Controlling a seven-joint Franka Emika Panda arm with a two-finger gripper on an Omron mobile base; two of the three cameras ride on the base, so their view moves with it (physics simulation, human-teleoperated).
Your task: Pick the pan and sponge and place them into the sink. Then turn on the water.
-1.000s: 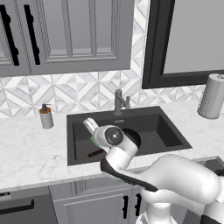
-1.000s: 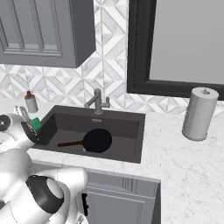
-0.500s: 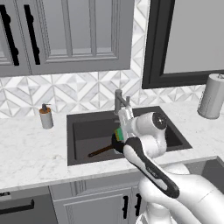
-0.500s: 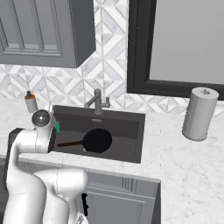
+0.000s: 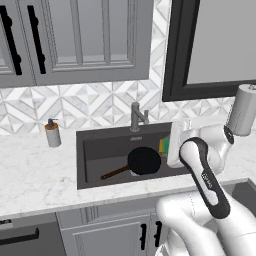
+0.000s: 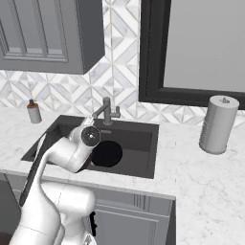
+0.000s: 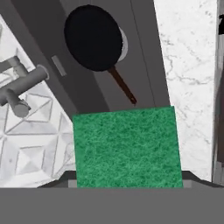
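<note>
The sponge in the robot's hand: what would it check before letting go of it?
1. Sponge held in the gripper: ok, it sits at the hand camera's base.
2. Pan already in the sink: ok.
3. Sponge over the basin: ok, in the left base view its green edge is above the sink's right part.
4. Drop spot free of the pan: cannot tell.
5. Faucet off: ok, no stream visible.

The white arm rises from the base, bends at a dark elbow joint and reaches forward, its wrist turned so the hand points sideways and down. The end effector (image 5: 167, 146) is closed on the sponge (image 7: 127, 147), whose green face stands just ahead of the hand; the fingertips themselves show on either side of it.
</note>
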